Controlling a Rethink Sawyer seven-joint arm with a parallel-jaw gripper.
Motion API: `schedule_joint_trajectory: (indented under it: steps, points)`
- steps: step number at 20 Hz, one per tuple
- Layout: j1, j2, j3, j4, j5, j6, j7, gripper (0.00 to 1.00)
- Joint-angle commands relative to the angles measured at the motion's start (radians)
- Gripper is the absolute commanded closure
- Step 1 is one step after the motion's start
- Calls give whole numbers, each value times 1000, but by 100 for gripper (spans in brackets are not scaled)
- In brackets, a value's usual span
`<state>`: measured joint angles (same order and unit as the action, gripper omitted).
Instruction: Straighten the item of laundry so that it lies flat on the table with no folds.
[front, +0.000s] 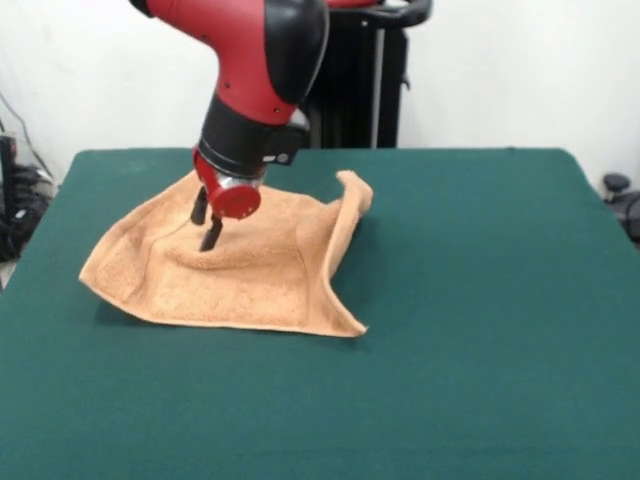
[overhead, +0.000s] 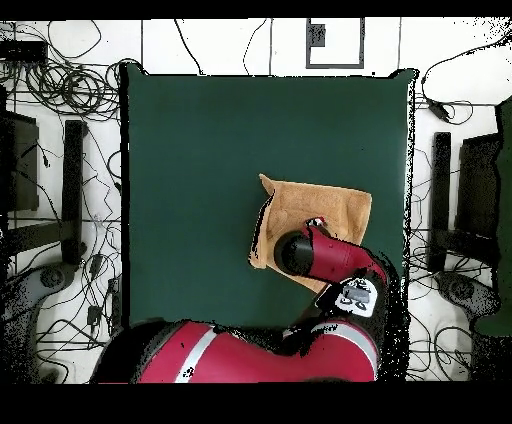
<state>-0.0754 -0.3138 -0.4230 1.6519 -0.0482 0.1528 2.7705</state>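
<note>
Partly done, by the look of it. Towel (front: 225, 265) spread over the far-left part of the desk (front: 470, 300) in the front view, most of its body opened out but not flat: right edge curled up into a standing fold, with a peaked corner at the far right, and ripples running across the middle toward the gripper (front: 205, 222). Gripper down on the cloth near the towel's far-left area, two dark fingers (front: 212, 235) close together and apparently pinching a small ridge of terry (contact point small, so not certain). Left still, as a judgement: laying that raised right edge down, and smoothing the creases around the pinch. Left and near edges already lying close to the surface.

Desk covered in dark green felt-like cloth, broad and bare apart from the towel. Overhead, towel sitting toward the robot's side and partly hidden under the red arm (overhead: 330, 255). White wall behind the pedestal; cables (overhead: 60, 90) tangled on a pale floor around the desk, dark stands at both sides.
</note>
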Motion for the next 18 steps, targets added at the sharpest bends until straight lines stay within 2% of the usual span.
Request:
schedule_joint_trajectory:
  steps: [1,7,13,18]
  points:
    - [-8,-26,224,-84,74,10,63,0]
    - [-25,-38,256,-90,60,16,45,0]
    - [-48,0,282,-134,50,-13,36,0]
    - [-32,21,275,-162,63,0,56,0]
